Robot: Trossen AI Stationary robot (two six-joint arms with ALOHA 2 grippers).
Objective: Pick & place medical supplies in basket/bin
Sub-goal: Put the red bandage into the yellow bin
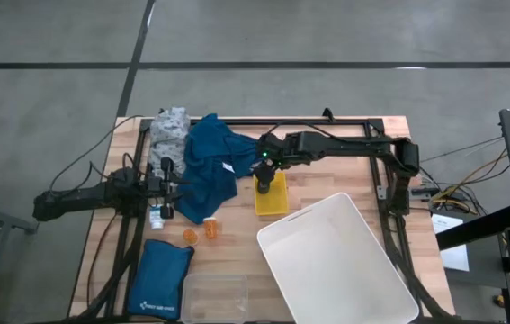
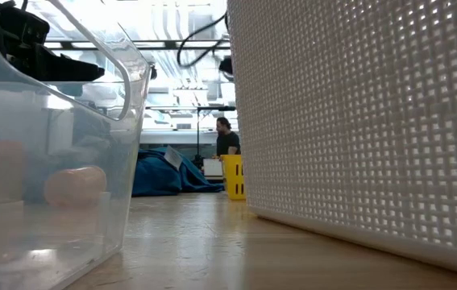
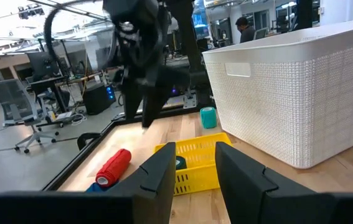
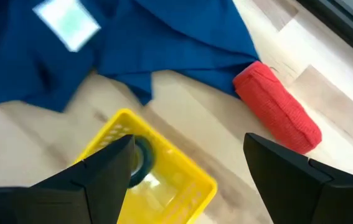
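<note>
Right tool [image 4: 185,165] hangs fingers spread, empty, over small yellow slotted plastic basket [image 1: 271,195] mid-counter. Red knit bandage roll [image 4: 277,114] lies on counter just beside basket, next to blue cloth garment [image 1: 208,162], long axis diagonal. Right arm nearer. Left tool [image 3: 195,168] part-closed, empty, waits at counter's left.

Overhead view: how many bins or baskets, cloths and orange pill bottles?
Bins or baskets: 3 (yellow slatted plastic basket, white woven plastic bin, clear plastic tub)
Cloths: 2 (blue cloth garment, grey dotted cloth)
Orange pill bottles: 2
Total: 7
</note>
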